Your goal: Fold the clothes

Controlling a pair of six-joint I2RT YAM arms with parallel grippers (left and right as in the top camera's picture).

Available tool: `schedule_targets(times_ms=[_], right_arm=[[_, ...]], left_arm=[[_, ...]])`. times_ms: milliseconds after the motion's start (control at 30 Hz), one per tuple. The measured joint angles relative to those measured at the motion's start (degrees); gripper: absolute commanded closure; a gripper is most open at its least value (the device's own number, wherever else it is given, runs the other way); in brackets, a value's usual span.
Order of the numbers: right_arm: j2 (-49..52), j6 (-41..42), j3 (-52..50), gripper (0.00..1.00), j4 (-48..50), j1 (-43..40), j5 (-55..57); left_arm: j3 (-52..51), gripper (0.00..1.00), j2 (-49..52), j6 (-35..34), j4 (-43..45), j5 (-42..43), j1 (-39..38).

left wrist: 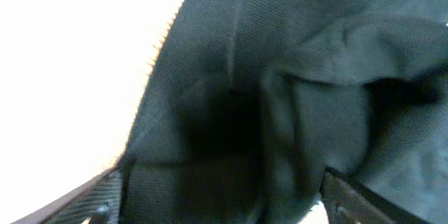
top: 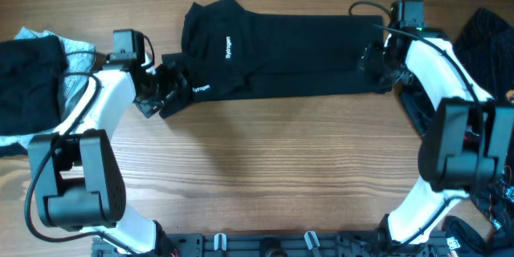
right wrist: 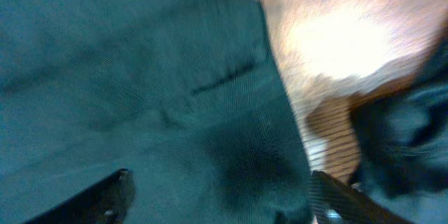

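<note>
Looking from the overhead first: a long black garment (top: 281, 56) lies stretched flat across the far side of the counter (top: 265, 169), white lettering (top: 227, 48) near its left end. It looks doubled lengthwise already, one layer edge running along it. The left pincer (top: 165, 88) sits at its left end and the right pincer (top: 376, 60) at its right end. At the far left we see a black piece (top: 28, 80) lying on a light blue piece (top: 76, 48), both crumpled. Another black heap (top: 490, 28) sits at the far right.

Left wrist: dark cloth fills most of the frame and is bunched between the fingers. The left pincer (left wrist: 222, 178) stands apart and we see no pinch.

Right wrist: flat dark cloth lies below, with bare counter (right wrist: 350, 49) beyond its edge. The right pincer (right wrist: 220, 178) is likewise apart, cloth under it.

We judge the task early. One garment is partly folded and still needs crosswise folds, while the side piles look untouched.
</note>
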Motion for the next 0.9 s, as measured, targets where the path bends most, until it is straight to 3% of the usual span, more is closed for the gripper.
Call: schedule_targets(times_ms=[67,100,133,300,467,567,600,633,667,733,833,900], right_arm=[[3.02,0.15,0.0,0.39,-1.01,0.0,-0.15],[4.31,-0.2,0.04,0.48,-1.64,0.0,-0.15],[4.31,0.02,0.13,0.5,-2.12,0.0,-0.17],[4.31,0.09,0.55,0.59,-10.16,0.0,-1.07],[4.5,0.39,0.55,0.59,-23.08,0.04,-1.66],[4.55,0.57,0.55,0.58,-26.27,0.17,-3.06],[4.55,0.57,0.55,0.58,-26.32,0.44,-3.41],[4.35,0.57,0.55,0.57,-26.34,0.92,-3.63],[3.69,0.59,0.48,0.55,-26.23,1.25,-3.63],[-0.79,0.76,0.35,0.47,-24.96,1.66,-3.78],[-10.01,0.17,0.35,0.26,-20.55,1.66,-3.82],[-14.75,0.09,0.35,0.23,-17.46,1.66,-4.2]], left_arm=[[-2.62,0.59,0.0,-0.22,3.06,-0.81,0.0],[-4.31,0.85,-0.02,-0.02,5.97,-1.2,0.0],[-5.25,0.96,-0.02,-0.04,6.84,-1.2,0.0],[-5.9,0.96,-0.02,0.09,1.95,-8.68,-0.04],[-5.77,0.96,-0.76,0.17,-10.51,-14.93,5.51],[-5.88,0.96,-0.87,0.17,-13.25,-16.44,9.01],[-5.88,0.91,-1.07,0.15,-13.35,-16.59,9.22],[-5.88,0.59,-1.84,0.15,-13.44,-17.0,9.14],[-5.88,0.47,-3.02,0.28,-13.79,-17.49,8.74],[-5.57,0.38,-6.08,0.31,-14.99,-18.16,7.85],[-1.68,0.27,-11.21,2.45,-15.63,-18.47,6.1],[2.86,0.23,-13.46,5.66,-11.89,-16.94,3.85]])
